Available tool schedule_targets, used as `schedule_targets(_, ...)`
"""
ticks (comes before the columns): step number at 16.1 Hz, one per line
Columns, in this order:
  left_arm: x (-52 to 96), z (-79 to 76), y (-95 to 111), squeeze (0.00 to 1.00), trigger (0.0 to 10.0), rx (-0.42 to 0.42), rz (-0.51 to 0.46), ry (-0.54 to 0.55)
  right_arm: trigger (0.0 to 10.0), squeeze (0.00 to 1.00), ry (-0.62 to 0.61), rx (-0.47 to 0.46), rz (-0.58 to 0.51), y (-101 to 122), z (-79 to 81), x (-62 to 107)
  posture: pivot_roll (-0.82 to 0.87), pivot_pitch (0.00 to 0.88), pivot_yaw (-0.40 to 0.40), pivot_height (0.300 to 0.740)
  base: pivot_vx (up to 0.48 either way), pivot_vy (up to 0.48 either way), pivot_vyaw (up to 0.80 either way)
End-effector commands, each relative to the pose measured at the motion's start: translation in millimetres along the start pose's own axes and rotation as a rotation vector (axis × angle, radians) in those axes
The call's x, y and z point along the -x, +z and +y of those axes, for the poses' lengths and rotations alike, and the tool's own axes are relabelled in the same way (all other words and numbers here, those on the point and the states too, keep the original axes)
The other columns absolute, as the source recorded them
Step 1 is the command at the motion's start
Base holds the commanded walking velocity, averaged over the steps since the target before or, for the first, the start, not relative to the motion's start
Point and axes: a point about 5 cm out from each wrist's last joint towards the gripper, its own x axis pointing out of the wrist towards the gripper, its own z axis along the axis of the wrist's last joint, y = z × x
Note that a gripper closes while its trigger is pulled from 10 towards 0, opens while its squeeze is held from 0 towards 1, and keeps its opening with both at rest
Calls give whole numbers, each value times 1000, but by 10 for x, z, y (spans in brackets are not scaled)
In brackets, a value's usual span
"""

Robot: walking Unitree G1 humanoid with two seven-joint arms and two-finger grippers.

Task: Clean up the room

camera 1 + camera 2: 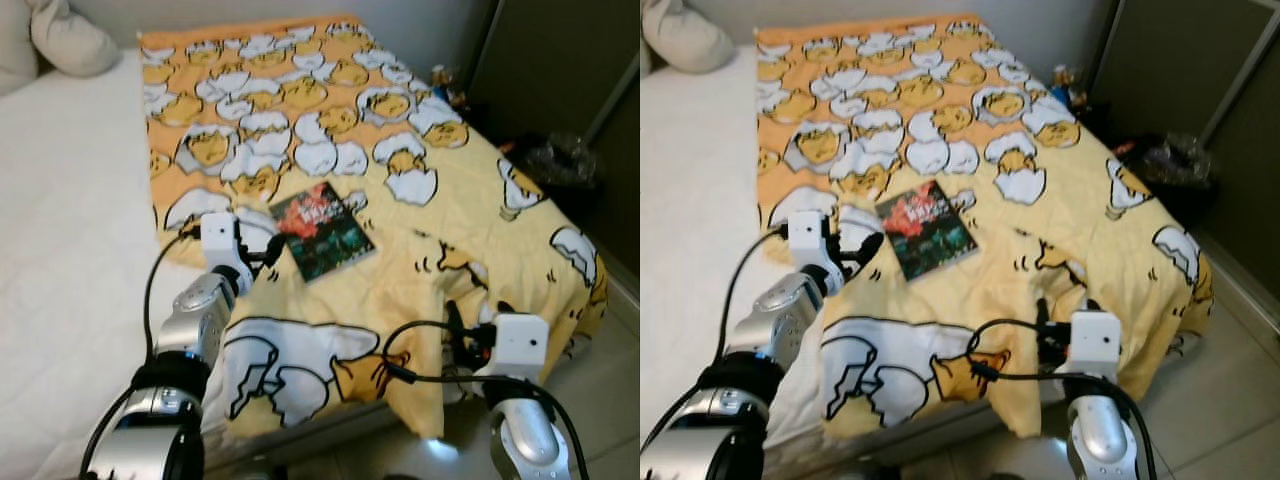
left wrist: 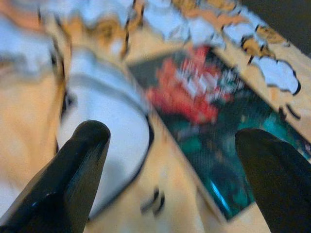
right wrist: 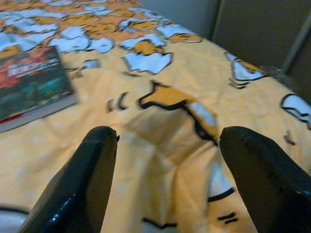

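A dark book (image 1: 322, 231) with a red and green cover lies flat on the yellow cartoon-print blanket (image 1: 400, 120) spread over the bed. My left gripper (image 1: 268, 254) is open just left of the book's near corner, its fingers (image 2: 73, 170) spread over the blanket, the book (image 2: 209, 116) right ahead. My right gripper (image 1: 475, 322) is open lower down near the bed's front edge, its fingers (image 3: 82, 179) wide apart above a fold of blanket. The book (image 3: 34, 85) lies off to that gripper's side.
White sheet (image 1: 70, 220) covers the left half of the bed, with pillows (image 1: 60, 40) at the far corner. A dark cabinet (image 1: 560, 70) and a black bag (image 1: 565, 160) stand to the right. Tiled floor (image 1: 610, 380) runs beside the bed.
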Motion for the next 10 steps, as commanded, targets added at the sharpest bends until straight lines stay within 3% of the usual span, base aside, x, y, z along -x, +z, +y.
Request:
schedule_targets(1, -16, -3, -56, 0, 10000, 79, 31, -3, 10000, 0, 36, -3, -9, 62, 63, 33, -53, 185, 30, 740, 0, 0, 0)
schedule_targets(3, -60, 0, -157, 0, 10000, 248, 67, 9, 10000, 0, 130, 1, -13, 132, 179, 69, -75, 244, 32, 740, 0, 0, 0)
schedule_targets(4, -75, -9, -143, 0, 10000, 272, 59, 9, 10000, 0, 153, 5, -12, 144, 210, 117, -100, 261, 31, 740, 0, 0, 0)
schedule_targets(7, -156, -80, 42, 0, 10000, 304, -7, -6, 10000, 0, 172, 7, -12, 209, 243, 260, -147, 273, 39, 740, 0, 0, 0)
schedule_targets(10, -161, -30, 265, 0, 10000, 252, -81, -42, 10000, 0, 162, -5, 32, 169, 325, 468, -167, 266, 54, 740, 0, 0, 0)
